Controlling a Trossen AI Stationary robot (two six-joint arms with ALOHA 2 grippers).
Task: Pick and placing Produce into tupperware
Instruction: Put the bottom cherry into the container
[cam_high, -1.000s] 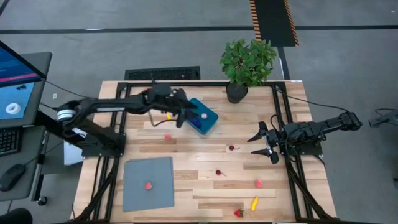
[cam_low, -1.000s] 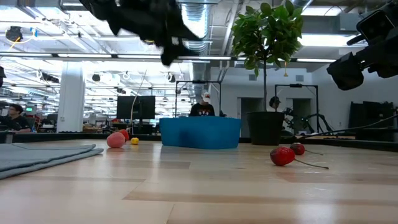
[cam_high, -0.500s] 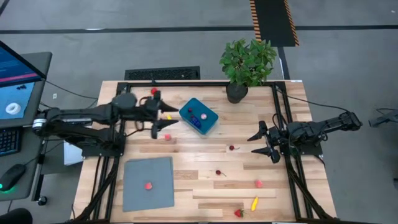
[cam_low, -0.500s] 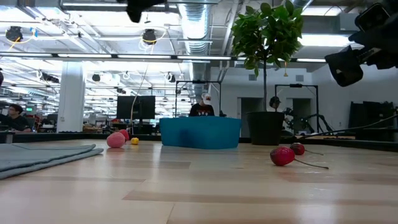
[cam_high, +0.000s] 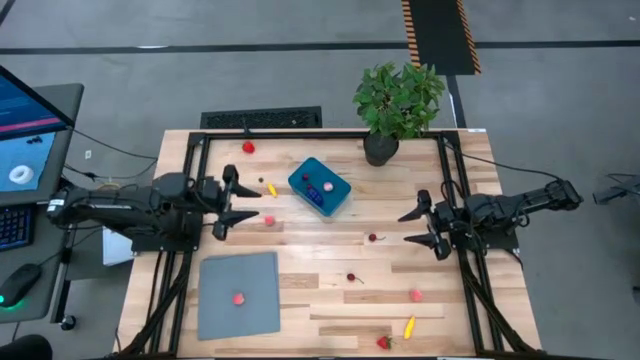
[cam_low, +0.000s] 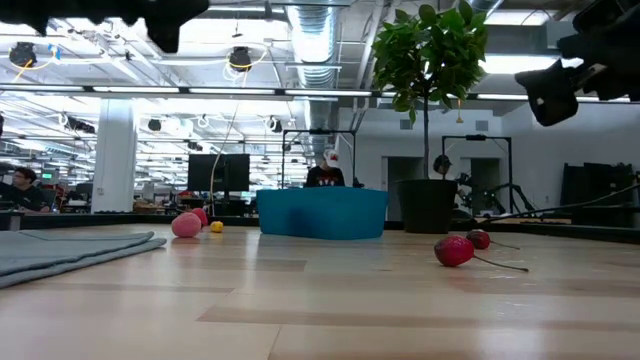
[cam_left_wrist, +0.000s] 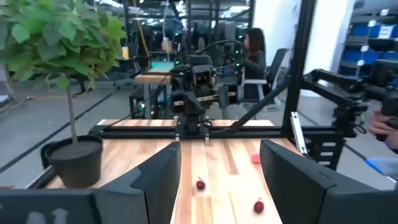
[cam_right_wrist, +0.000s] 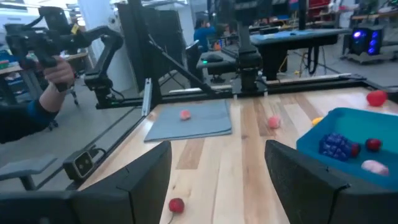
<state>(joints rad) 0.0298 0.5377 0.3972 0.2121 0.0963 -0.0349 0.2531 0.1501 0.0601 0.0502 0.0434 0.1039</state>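
The teal tupperware (cam_high: 320, 187) stands on the table at far centre and holds a purple, a red and a pink piece (cam_right_wrist: 374, 166). Loose produce lies about the table: a red piece (cam_high: 248, 147), a yellow one (cam_high: 271, 189), a pink one (cam_high: 268, 220), two cherries (cam_high: 374, 238) (cam_high: 351, 278), and several more near the front right (cam_high: 409, 326). My left gripper (cam_high: 242, 203) stands open at the table's left edge, pointing level toward the tupperware, with nothing between its fingers. My right gripper (cam_high: 404, 229) waits open at the right edge.
A grey sheet (cam_high: 238, 293) lies at the front left with one red piece (cam_high: 238, 297) on it. A potted plant (cam_high: 398, 105) stands at the far edge, right of the tupperware. The black frame rails (cam_high: 190, 200) run along the table's sides. A person's hand (cam_right_wrist: 57, 73) shows beyond the table.
My left gripper has drawn back from over the tupperware toward the table's left edge, staying open and empty. The pieces in the tupperware have stayed where they were.
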